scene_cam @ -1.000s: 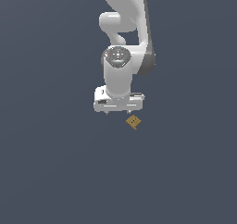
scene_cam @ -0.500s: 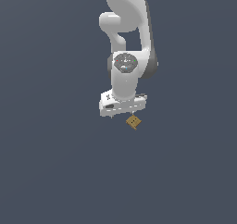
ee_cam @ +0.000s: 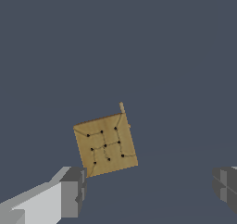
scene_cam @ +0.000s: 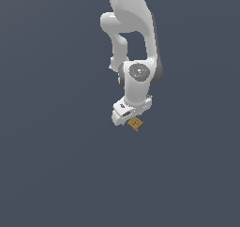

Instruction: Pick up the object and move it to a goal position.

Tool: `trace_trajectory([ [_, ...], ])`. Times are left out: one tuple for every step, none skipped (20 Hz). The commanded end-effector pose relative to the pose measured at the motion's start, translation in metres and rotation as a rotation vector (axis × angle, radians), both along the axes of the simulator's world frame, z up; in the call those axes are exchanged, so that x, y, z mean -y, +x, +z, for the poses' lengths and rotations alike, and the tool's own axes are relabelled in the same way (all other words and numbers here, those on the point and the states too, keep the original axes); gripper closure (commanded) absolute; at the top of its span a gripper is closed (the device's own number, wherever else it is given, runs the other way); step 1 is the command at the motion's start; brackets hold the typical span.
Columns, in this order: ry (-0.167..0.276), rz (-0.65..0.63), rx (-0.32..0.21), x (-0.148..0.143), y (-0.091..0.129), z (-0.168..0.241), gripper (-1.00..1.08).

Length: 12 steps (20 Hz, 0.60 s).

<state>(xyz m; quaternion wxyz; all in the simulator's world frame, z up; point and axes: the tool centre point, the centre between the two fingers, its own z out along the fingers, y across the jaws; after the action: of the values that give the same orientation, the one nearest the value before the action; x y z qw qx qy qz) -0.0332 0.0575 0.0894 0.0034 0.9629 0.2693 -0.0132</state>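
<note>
Claw (ee_cam: 148,190) spread wide, grasping nothing, low over desk (scene_cam: 56,174). Block (ee_cam: 105,145) lies on desk between fingers (ee_cam: 69,193), skewed, nearer 1 side. Advice: centre over block, square wrist to its edges, then lower and clench.

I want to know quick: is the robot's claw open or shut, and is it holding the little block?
Gripper: open, holding nothing; the block lies free.

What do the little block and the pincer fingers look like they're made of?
The block looks like light wood or board: matte tan-brown face, a darker edge, thin dark lines joining small black dots. Being a render, that may only be a texture. The pincer fingers look like matte grey plastic or rubber pads on a glossless white body; the pincer is open.
</note>
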Motion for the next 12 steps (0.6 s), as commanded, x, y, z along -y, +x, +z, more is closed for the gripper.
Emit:
trace_trajectory([
  [0.004, 0.078, 0.007, -0.010, -0.004, -0.009, -0.92],
  [0.006, 0.104, 0.009, -0.013, -0.005, -0.012, -0.92],
  [0.007, 0.128, 0.011, -0.016, -0.006, -0.015, -0.92],
  [0.009, 0.150, 0.013, -0.019, -0.008, -0.017, -0.92],
  [0.010, 0.169, 0.014, -0.021, -0.009, -0.019, -0.92],
  [0.011, 0.187, 0.016, -0.024, -0.010, -0.021, -0.92],
  [0.012, 0.203, 0.017, -0.026, -0.011, -0.023, -0.92],
  [0.013, 0.216, 0.018, -0.028, -0.012, -0.024, -0.92],
  [0.014, 0.228, 0.019, -0.029, -0.012, -0.026, -0.92],
  [0.015, 0.237, 0.020, -0.030, -0.013, -0.027, -0.92],
  [0.016, 0.244, 0.021, -0.031, -0.013, -0.028, -0.92],
  [0.016, 0.249, 0.021, -0.032, -0.014, -0.028, -0.92],
])
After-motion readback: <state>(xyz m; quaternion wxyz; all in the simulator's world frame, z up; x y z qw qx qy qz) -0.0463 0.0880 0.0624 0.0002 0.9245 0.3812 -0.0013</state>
